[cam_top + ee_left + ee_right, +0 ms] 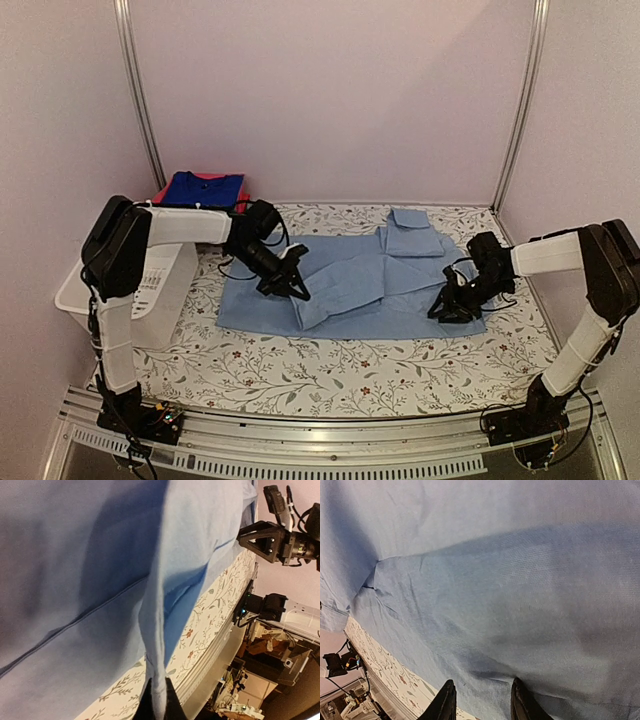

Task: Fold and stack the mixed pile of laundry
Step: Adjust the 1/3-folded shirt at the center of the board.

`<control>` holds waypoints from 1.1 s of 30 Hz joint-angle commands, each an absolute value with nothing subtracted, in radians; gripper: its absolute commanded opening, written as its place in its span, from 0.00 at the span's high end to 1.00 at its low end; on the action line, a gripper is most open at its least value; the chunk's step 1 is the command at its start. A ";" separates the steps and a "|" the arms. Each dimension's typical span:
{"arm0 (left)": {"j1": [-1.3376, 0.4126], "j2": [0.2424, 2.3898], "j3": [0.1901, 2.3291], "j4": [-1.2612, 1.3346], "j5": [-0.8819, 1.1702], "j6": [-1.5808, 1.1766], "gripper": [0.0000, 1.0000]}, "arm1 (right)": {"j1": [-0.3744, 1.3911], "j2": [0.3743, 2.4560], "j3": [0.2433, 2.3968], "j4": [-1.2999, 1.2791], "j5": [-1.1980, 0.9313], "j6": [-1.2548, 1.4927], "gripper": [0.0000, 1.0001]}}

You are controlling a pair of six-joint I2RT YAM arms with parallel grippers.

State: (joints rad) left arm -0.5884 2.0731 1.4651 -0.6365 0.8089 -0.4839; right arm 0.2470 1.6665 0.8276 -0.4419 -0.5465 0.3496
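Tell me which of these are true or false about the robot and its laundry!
1. The large pale-blue button shirt lies spread on the flowery tablecloth. True.
2. The left gripper hangs wide open above the shirt. False: it is shut on a fold of the shirt.
3. The white slotted plastic basket stands at the table's right edge. False: it stands at the left edge.
4. A folded royal-blue garment lies on a pink-red garment at the back left. True.
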 commanded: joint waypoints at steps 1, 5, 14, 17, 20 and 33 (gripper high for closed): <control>-0.455 2.022 1.459 -0.904 0.761 -0.263 1.00 | 0.238 1.634 0.799 -0.459 -0.483 0.331 0.63; -0.392 2.056 1.496 -1.017 0.683 -0.163 1.00 | 0.237 1.605 0.789 -0.472 -0.479 0.323 0.64; -0.231 2.063 1.519 -1.009 0.825 -0.119 1.00 | 0.234 1.494 0.797 -0.527 -0.455 0.319 0.64; -0.244 2.043 1.531 -0.945 0.984 -0.149 1.00 | 0.232 1.460 0.804 -0.504 -0.475 0.313 0.62; -0.240 2.023 1.510 -0.922 1.021 -0.170 1.00 | 0.233 1.429 0.824 -0.508 -0.490 0.308 0.61; -0.273 2.152 1.551 -0.990 0.829 -0.156 0.88 | 0.234 1.364 0.870 -0.515 -0.547 0.238 0.50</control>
